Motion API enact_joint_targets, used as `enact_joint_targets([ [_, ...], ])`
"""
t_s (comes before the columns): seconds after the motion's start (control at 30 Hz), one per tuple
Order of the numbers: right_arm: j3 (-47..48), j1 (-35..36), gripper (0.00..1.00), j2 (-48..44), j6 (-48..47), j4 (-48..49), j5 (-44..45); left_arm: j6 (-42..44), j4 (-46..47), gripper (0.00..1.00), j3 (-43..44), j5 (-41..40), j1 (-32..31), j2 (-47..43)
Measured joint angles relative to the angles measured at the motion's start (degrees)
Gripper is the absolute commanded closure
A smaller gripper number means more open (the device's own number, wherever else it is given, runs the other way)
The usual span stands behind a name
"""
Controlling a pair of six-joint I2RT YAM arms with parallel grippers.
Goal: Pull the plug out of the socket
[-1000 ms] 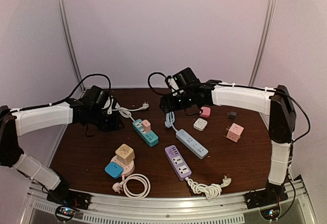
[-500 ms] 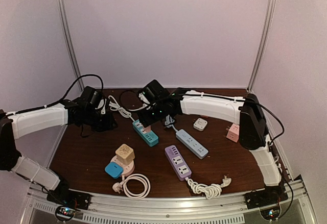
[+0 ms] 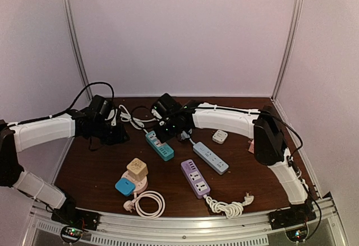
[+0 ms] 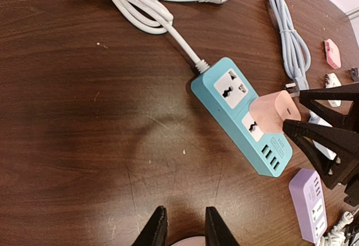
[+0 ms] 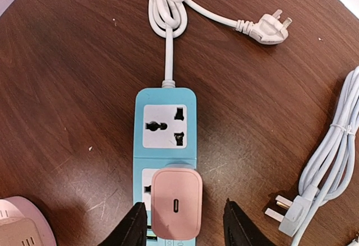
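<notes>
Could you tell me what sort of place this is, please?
Probably a robot lab test booth: plain white walls enclose a dark wooden table strewn with power strips.

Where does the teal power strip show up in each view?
Top external: teal strip left of centre, mid-table.
Left wrist: teal strip right of centre, lying diagonally.
Right wrist: teal strip at centre, running down to the bottom edge.
Landmark: its white cord, bundled beyond the strip's far end in every view.
</notes>
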Motion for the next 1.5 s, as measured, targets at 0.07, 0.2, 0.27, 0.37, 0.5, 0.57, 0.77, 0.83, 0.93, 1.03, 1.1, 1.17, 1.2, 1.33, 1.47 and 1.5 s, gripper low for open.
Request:
enact_joint_targets([
  [0.07, 0.8, 0.0, 0.55, 0.5, 0.0, 0.0, 0.0, 0.0, 0.1, 0.75, 0.0, 0.2, 0.0, 0.2],
  [0.2, 2.1, 0.0, 0.60, 1.6, -0.2, 0.0, 0.0, -0.1, 0.2, 0.75, 0.0, 0.6, 0.0, 0.9],
  [0.27, 2.7, 0.0, 0.63, 2.3, -0.5, 0.0, -0.1, -0.2, 0.2, 0.75, 0.0, 0.9, 0.0, 1.4],
  [0.37, 2.8, 0.0, 0.68, 2.8, -1.0, 0.0, -0.2, -0.6, 0.3, 0.75, 0.0, 1.4, 0.0, 2.0],
  [0.5, 2.8, 0.0, 0.80, 2.9, -1.4, -0.2, -0.1, -1.3, 1.3, 0.75, 0.0, 2.5, 0.0, 2.8],
  [0.57, 2.8, 0.0, 0.84, 2.9, -1.6, -0.3, -0.1, -1.8, 2.3, 0.75, 0.0, 3.8, 0.0, 3.6],
  [0.77, 1.2, 0.0, 0.89, 2.1, -1.6, 0.9, 0.2, -4.8, 7.7, 0.76, -0.2, 9.7, 0.0, 7.0],
  [0.83, -0.9, 0.0, 0.89, 0.9, -1.6, 1.5, 0.3, -6.1, 9.7, 0.76, -0.3, 11.6, 0.0, 8.5],
  [0.93, -5.2, 0.0, 0.89, -1.9, -1.4, 2.1, 0.6, -8.3, 12.9, 0.76, -0.5, 14.6, 0.0, 10.6],
  [1.03, -9.7, 0.0, 0.90, -4.8, -1.0, 2.6, 0.7, -10.3, 16.0, 0.76, -0.6, 16.9, 0.0, 12.5],
  [1.1, -12.7, 0.0, 0.90, -6.7, -0.3, 2.9, 0.7, -11.6, 18.0, 0.76, -0.6, 18.2, 0.0, 13.7],
  [1.17, -15.3, 0.1, 0.90, -8.5, 0.6, 3.2, 0.7, -12.7, 20.1, 0.76, -0.6, 19.5, 0.0, 15.2],
  [1.2, -16.1, 0.1, 0.90, -9.1, 0.9, 3.4, 0.7, -13.3, 21.3, 0.76, -0.6, 20.1, -0.2, 16.1],
  [1.33, -21.0, 0.3, 0.89, -12.0, 2.9, 5.5, 0.7, -15.0, 24.5, 0.77, -0.5, 21.9, -1.2, 19.6],
  [1.47, -24.1, 0.8, 0.90, -13.8, 4.6, 6.7, 0.7, -16.5, 26.3, 0.82, 0.4, 23.1, -3.1, 22.3],
  [1.5, -24.6, 0.9, 0.90, -14.1, 4.9, 7.1, 0.7, -16.9, 26.8, 0.82, 0.6, 23.4, -3.5, 22.7],
])
